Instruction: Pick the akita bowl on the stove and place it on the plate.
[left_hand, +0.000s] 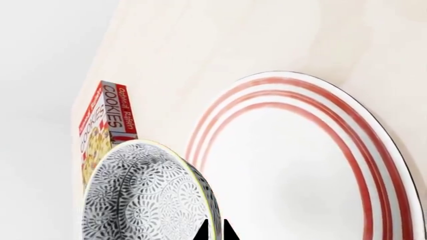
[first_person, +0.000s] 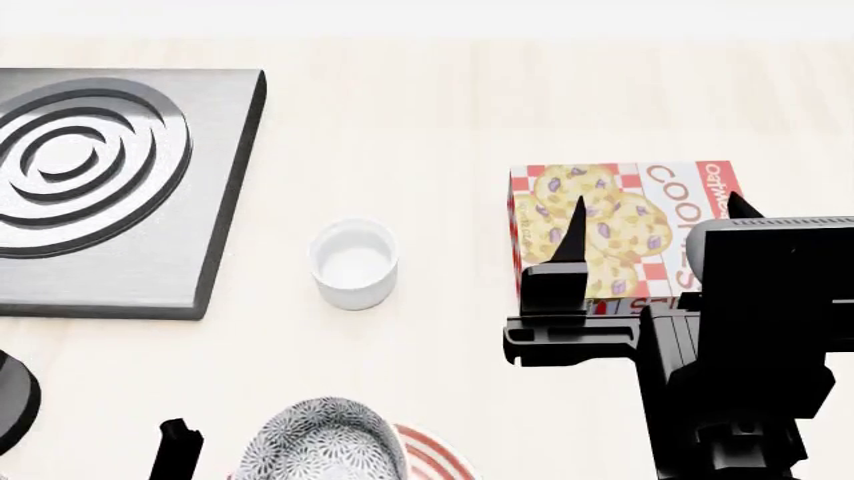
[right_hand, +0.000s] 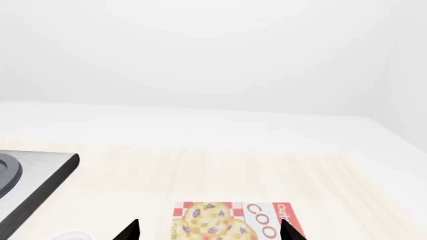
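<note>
Left wrist view shows the left gripper (left_hand: 215, 231) pinching the akita bowl (left_hand: 143, 195) rim, the plate (left_hand: 300, 165) just beside; the right gripper (first_person: 654, 225) hangs spread.

Bright, even, diffuse light throughout; no single source evident. Soft faint shadow under white cup (first_person: 355, 263) at centre of head view, thin dark shadow along near edge of stove (first_person: 114, 190) at left. Pale table (first_person: 400, 110) washed out near top of frame. Plate (left_hand: 293, 170) in left wrist view glare-free, slightly soft; akita bowl (left_hand: 143, 192) pattern mildly blurred, cut by lower edge. Upper half of right wrist view near blank white. No noise, no edge distortion seen.
</note>
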